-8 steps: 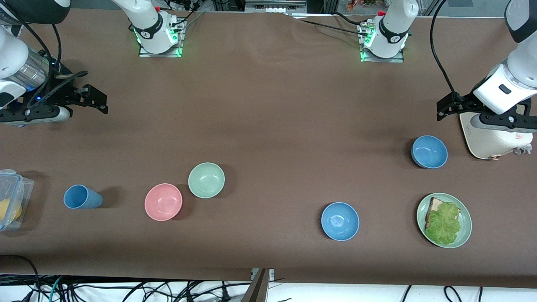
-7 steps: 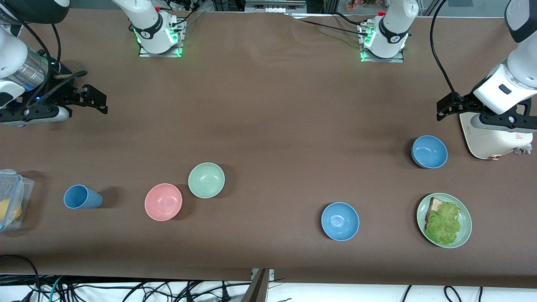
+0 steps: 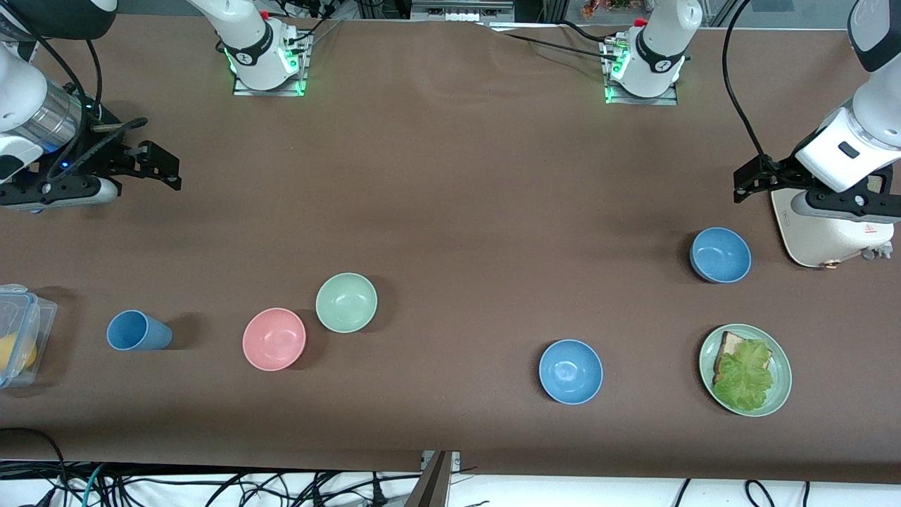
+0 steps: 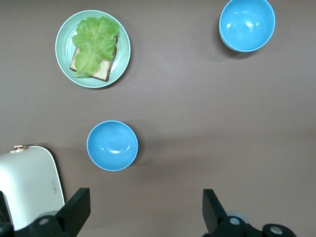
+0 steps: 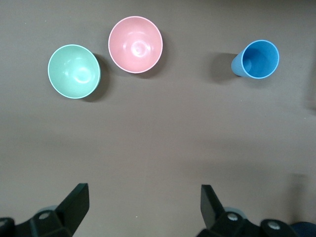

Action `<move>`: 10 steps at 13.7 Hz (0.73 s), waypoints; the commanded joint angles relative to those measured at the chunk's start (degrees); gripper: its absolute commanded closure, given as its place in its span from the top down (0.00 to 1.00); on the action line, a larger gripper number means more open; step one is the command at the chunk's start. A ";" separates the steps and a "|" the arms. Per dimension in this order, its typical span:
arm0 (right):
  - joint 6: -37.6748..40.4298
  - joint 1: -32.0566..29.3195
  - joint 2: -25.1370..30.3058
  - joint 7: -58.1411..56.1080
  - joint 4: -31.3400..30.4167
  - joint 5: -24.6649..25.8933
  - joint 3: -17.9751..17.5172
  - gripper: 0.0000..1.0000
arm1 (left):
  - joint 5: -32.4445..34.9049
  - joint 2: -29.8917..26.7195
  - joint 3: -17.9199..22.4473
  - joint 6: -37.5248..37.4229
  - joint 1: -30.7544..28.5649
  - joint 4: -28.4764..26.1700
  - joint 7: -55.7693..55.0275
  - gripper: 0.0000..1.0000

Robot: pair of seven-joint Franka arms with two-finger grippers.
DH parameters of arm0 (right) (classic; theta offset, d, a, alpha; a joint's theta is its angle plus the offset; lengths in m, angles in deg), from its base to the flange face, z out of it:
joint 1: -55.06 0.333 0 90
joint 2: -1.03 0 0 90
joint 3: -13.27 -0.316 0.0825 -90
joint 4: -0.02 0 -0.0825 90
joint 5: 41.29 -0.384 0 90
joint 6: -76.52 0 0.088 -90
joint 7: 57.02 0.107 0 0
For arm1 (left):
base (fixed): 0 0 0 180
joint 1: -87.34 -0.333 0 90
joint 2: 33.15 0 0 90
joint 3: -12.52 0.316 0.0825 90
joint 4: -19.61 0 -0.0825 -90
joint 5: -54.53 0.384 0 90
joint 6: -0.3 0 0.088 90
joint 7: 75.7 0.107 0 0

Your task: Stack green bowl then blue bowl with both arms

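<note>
front: nothing picked yet, looks like the very start. green bowl [image 3: 346, 303] sits just beside pink bowl [image 3: 274, 339], slightly farther from camera, toward the right arm's end. two blue bowls toward the left arm's end: one [image 3: 720, 255] near the white appliance [image 3: 816, 236], other [image 3: 571, 371] nearer the camera and closer to table middle. blue cup [image 3: 137, 331], lidded clear box [image 3: 17, 334], green plate with bread and lettuce [image 3: 745, 370] not part of the job. right gripper [image 3: 151, 165] up over bare table at its own end, fingers apart, empty. left gripper [image 3: 757, 177] up beside the appliance, also spread, empty.

left wrist: fingers [image 4: 74, 210] wide apart, nothing between. both blue bowls in sight, closest one [image 4: 112, 145] next to the appliance corner [image 4: 29, 185]; plate [image 4: 93, 48] well apart.

right wrist: fingers [image 5: 74, 205] wide apart, empty. green bowl [image 5: 74, 71] and pink bowl [image 5: 135, 44] side by side, cup [image 5: 259, 60] apart.

next, likely: right arm down onto green bowl rim, avoid nudging pink. left arm picks a blue bowl; the one by the appliance is closest.
</note>
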 commanded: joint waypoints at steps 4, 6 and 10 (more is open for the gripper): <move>1.36 -0.99 -0.33 -0.61 1.08 0.49 -1.33 1.00 | -1.14 0.04 0.24 -1.49 0.27 1.50 -0.37 1.00; 1.36 -0.99 -0.33 -0.61 1.08 0.49 -1.33 1.00 | -1.23 0.04 0.25 -1.76 0.27 1.94 -0.37 1.00; 1.36 -1.08 -0.41 -0.61 0.90 0.49 -1.33 1.00 | -1.23 0.21 0.16 -1.85 0.35 2.29 -0.37 1.00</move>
